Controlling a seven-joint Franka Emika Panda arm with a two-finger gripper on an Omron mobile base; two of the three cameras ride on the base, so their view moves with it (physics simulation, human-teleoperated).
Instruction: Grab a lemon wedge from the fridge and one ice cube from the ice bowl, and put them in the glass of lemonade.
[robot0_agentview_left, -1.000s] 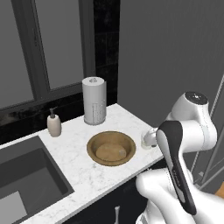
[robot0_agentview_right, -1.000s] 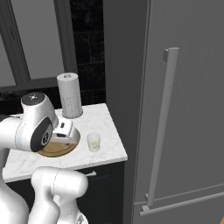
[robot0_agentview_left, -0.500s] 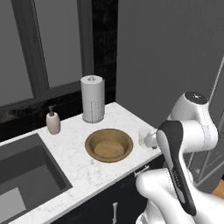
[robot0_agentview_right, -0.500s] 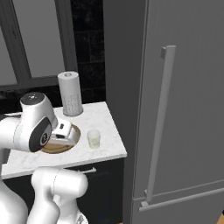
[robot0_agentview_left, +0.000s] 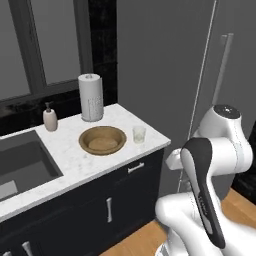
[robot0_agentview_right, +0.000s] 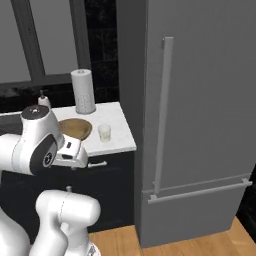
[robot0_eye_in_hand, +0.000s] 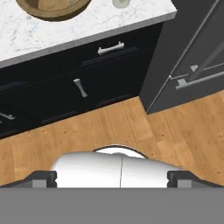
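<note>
Right base view puts the fridge first: a tall matte grey block filling the right side, its door shut, with a long vertical bar handle and a horizontal bar low across its front. Just left of it stands the white marble counter over dark navy cabinets. In the left base view the same counter runs leftward to a dark sink basin, and a drawer with a pale pull sits below its front edge.

On the counter, the ice bowl, wide, shallow and brown, rests near the middle; what it holds cannot be made out. A paper towel roll stands upright behind it against the dark wall, and a small beige soap dispenser is off to the left of the roll, beside the sink. The glass of lemonade stands upright just right of the bowl, apart from it, near the counter's corner closest to the fridge.

Hand view looks down at wooden floor and cabinet fronts; the gripper has its two dark tips spread wide at the bottom corners, nothing between them.
</note>
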